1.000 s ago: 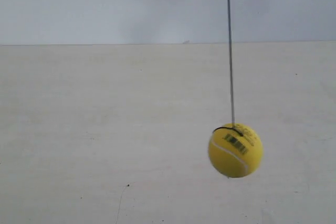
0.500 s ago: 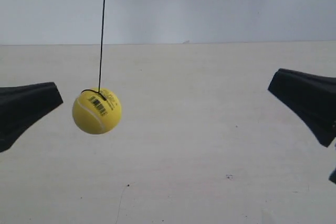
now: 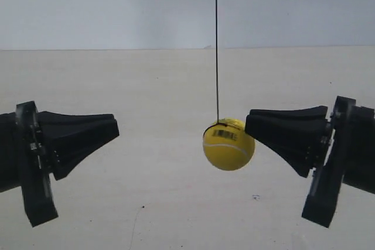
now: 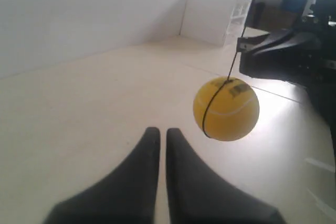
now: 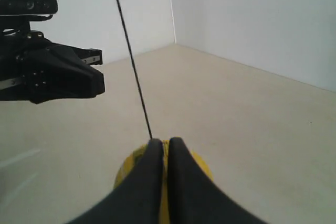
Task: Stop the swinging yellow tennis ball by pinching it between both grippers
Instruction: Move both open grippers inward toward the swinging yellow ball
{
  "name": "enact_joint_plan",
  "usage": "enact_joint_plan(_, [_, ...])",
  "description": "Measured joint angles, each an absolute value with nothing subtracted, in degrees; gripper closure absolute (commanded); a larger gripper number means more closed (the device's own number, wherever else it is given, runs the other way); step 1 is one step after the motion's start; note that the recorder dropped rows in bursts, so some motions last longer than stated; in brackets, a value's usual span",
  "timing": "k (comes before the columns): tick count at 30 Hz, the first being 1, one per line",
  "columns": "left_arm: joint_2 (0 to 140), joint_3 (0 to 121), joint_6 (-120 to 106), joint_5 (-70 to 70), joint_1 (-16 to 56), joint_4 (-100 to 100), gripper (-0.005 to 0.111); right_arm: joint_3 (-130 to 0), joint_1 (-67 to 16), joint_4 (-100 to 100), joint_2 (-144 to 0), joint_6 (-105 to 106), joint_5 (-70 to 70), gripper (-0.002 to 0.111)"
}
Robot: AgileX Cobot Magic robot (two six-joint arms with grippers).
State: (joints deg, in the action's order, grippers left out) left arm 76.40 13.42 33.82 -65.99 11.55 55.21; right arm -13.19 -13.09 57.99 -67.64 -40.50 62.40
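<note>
The yellow tennis ball (image 3: pixel 228 144) hangs on a thin black string (image 3: pixel 216 45) above the beige table. My right gripper (image 3: pixel 249 122) comes in from the exterior view's right. Its shut tip is right at the ball's side, and whether it touches I cannot tell. In the right wrist view that gripper (image 5: pixel 162 142) covers most of the ball (image 5: pixel 126 174). My left gripper (image 3: pixel 114 128) is shut and points at the ball from the other side, a wide gap away. The left wrist view has this gripper (image 4: pixel 159 132) short of the ball (image 4: pixel 226 108).
A beige tabletop (image 3: pixel 164 80) runs back to a pale wall. A white shelf unit (image 4: pixel 215 17) stands in the far corner in the left wrist view. Each wrist view shows the opposite arm: right one (image 4: pixel 273 56), left one (image 5: pixel 63 77).
The ball swung from the exterior view's right to its left and back to right of centre. Both grippers came into view and moved inward; the right one has reached the ball.
</note>
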Motion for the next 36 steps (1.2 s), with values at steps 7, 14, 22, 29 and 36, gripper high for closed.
enact_joint_plan(7, [82.37, 15.84, 31.00, -64.09, 17.91, 52.80, 0.102, -14.17, -17.17, 57.56, -68.69, -38.57, 57.50, 0.108])
enact_joint_plan(14, [85.73, 16.53, 25.99, -64.07, 20.79, 46.10, 0.102, -14.17, -17.17, 57.56, -68.69, -38.10, 56.45, 0.108])
enact_joint_plan(22, [86.09, 17.23, 24.85, -65.11, 21.01, 43.34, 0.102, -14.17, -17.17, 57.56, -68.69, -37.77, 54.71, 0.108])
enact_joint_plan(29, [86.09, 17.23, 24.74, -65.87, 21.12, 43.97, 0.102, -14.17, -17.17, 57.56, -68.69, -37.68, 54.82, 0.108])
enact_joint_plan(36, [86.09, 17.23, 24.74, -67.81, 21.12, 43.97, 0.102, -14.17, -17.17, 57.56, -68.69, -37.52, 56.47, 0.108])
